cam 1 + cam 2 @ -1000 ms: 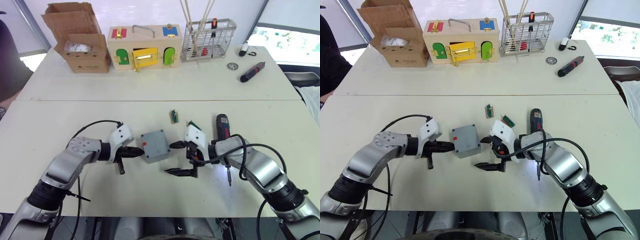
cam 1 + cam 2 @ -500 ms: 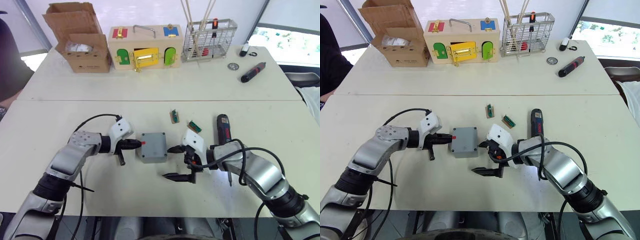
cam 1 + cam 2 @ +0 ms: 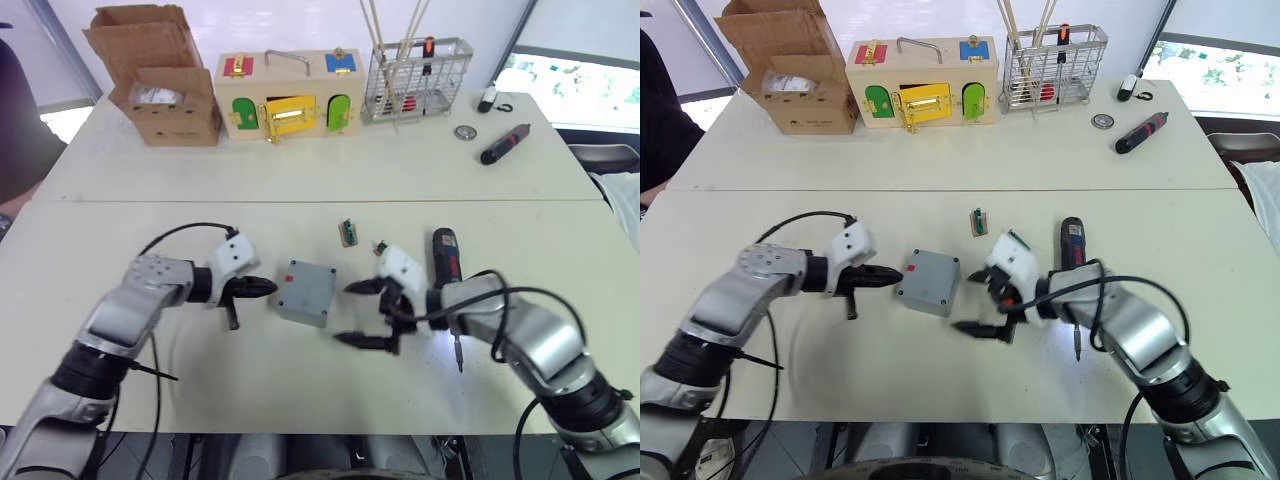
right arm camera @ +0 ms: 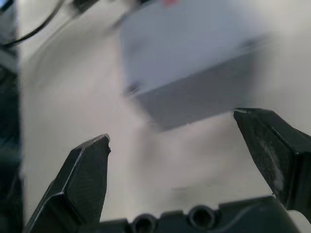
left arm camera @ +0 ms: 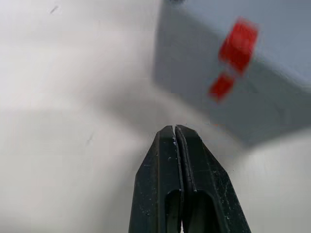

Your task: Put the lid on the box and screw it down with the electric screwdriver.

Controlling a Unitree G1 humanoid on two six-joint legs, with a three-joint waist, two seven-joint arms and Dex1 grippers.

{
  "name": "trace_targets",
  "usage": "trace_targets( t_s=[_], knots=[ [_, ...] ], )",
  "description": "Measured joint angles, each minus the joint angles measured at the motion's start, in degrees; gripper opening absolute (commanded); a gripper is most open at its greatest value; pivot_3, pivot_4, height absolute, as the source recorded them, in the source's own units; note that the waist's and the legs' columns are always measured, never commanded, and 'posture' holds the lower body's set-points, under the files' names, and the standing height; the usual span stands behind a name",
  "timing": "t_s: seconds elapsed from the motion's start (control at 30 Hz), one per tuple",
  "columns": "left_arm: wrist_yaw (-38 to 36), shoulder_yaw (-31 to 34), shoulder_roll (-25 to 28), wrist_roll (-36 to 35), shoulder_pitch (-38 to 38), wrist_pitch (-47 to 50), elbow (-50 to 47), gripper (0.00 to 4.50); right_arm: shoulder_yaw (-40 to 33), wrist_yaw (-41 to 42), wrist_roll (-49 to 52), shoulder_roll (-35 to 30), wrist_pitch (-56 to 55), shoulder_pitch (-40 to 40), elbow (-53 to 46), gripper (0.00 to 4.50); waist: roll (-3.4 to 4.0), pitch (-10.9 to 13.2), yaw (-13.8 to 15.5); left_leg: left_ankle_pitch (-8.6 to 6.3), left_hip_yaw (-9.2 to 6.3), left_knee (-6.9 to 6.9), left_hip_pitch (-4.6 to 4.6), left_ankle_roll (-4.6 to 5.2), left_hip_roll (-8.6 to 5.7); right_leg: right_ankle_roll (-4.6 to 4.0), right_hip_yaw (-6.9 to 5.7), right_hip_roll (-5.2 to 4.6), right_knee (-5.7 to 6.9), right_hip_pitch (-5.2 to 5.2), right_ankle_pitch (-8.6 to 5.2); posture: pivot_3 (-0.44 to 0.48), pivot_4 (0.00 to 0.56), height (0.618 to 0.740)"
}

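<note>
The box [image 3: 307,293], small and grey with a red mark on its left side, lies skewed on the near table. Its top is a flat grey face, and I cannot tell the lid apart from it. My left gripper [image 3: 268,288] is shut, its tip just short of the red-marked side [image 5: 233,48]. My right gripper [image 3: 345,313] stands open and empty to the right of the box [image 4: 184,53], a small gap away. The electric screwdriver [image 3: 446,258], black with a red mark, lies on the table beyond my right forearm, bit toward me.
Two small green circuit pieces [image 3: 348,232] [image 3: 381,247] lie behind the box. At the back stand a cardboard carton [image 3: 165,90], a wooden latch box [image 3: 290,95] and a wire basket [image 3: 418,78]. A smaller black-and-red screwdriver [image 3: 505,143] lies at back right.
The box has turned clockwise on the table. My left gripper, still shut, has drawn back a little to the left. My right gripper has shifted slightly to the right, still open.
</note>
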Motion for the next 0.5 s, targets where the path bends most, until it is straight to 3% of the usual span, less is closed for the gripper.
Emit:
trace_targets(
  t_s=[0.2,0.33,0.5],
  knots=[
    [-2.61,6.99,0.91,-10.69,-3.89,7.78,-7.62,0.00,-13.19,-6.09,6.36,3.06,4.44,-1.47,-0.26,4.48,-0.01,-0.01,0.24,-0.01,-0.01,0.03,-0.05,0.02,-0.05,0.00,-0.02,-0.07,-0.05,0.04,0.00,0.000,0.150,0.740],
    [-2.69,7.76,1.28,-15.09,-6.00,11.28,-13.35,0.00,-12.62,-12.29,1.67,3.62,2.32,0.35,3.03,4.48,0.00,-0.01,-0.17,-0.02,0.02,-0.01,-0.02,0.04,-0.03,0.00,0.00,-0.01,-0.02,0.01,0.00,0.000,0.150,0.740],
    [-0.58,5.70,0.42,-15.30,-7.78,11.56,-14.93,0.00,-9.51,-17.26,-4.10,7.21,-2.79,1.10,9.56,4.48,0.00,-0.01,-0.38,-0.02,0.06,0.00,-0.03,0.04,0.01,0.00,0.04,0.07,0.03,-0.03,0.00,0.000,0.150,0.740]
  ],
)
